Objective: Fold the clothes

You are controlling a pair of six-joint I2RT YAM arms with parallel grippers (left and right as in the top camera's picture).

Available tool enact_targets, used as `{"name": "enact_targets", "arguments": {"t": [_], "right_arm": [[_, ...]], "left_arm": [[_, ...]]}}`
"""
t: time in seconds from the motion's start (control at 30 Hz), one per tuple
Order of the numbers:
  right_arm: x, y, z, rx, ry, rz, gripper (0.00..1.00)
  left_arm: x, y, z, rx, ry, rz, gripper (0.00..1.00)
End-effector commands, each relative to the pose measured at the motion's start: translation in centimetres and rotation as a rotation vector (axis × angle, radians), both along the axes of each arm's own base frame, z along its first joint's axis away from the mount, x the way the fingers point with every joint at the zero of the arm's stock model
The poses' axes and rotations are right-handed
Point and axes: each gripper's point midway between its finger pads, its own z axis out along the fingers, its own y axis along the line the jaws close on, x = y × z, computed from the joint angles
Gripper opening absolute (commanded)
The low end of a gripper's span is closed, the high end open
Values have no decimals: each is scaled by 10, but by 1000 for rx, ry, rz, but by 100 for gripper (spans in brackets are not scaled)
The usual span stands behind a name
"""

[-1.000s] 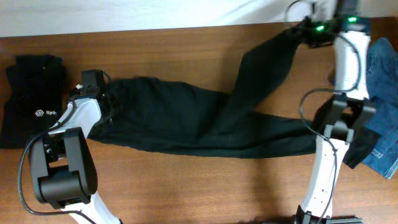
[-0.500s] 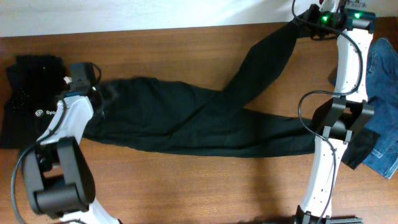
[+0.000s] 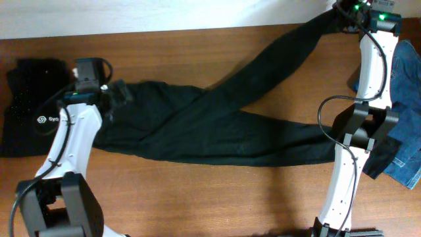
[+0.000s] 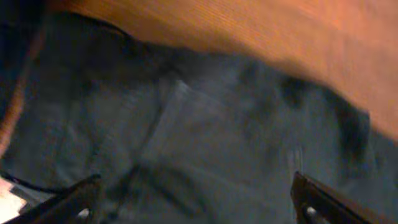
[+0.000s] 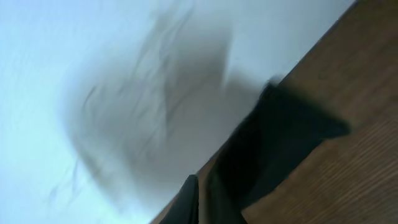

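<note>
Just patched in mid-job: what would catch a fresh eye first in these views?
The black trousers sprawl across the wooden table, one leg stretched diagonally to the far right corner, where the right pincer is shut on its end. The left pincer hangs open over the trousers' left end. A black logo top lies at the left edge, blue jeans at the right.
</note>
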Motion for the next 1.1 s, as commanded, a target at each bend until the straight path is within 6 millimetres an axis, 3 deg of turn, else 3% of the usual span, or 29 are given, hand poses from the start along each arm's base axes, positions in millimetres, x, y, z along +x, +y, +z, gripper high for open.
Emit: {"name": "enact_targets", "arguments": {"t": [0.0,0.2,0.37,0.67,0.93,1.07], "right_arm": [[-1,-18,20,6,-39,-109,4],[2,-21,25,-9,-62,-106,4],[0,-23,25,-97,-63,-20,4],[-30,-29,16,-118,22,121,4],[-62,-20,43,-255,63,261,4],[-71,-13,50,-287,69,315,4]], "left_arm": [[-4,-20,8,14,10,-125,91],[-14,-54,3,65,72,-302,80],[-14,-61,3,65,68,-320,79],[-25,-68,-3,23,111,-341,73],[-44,-78,-10,16,194,-391,75],[-42,-91,-9,57,182,-456,80]]}}
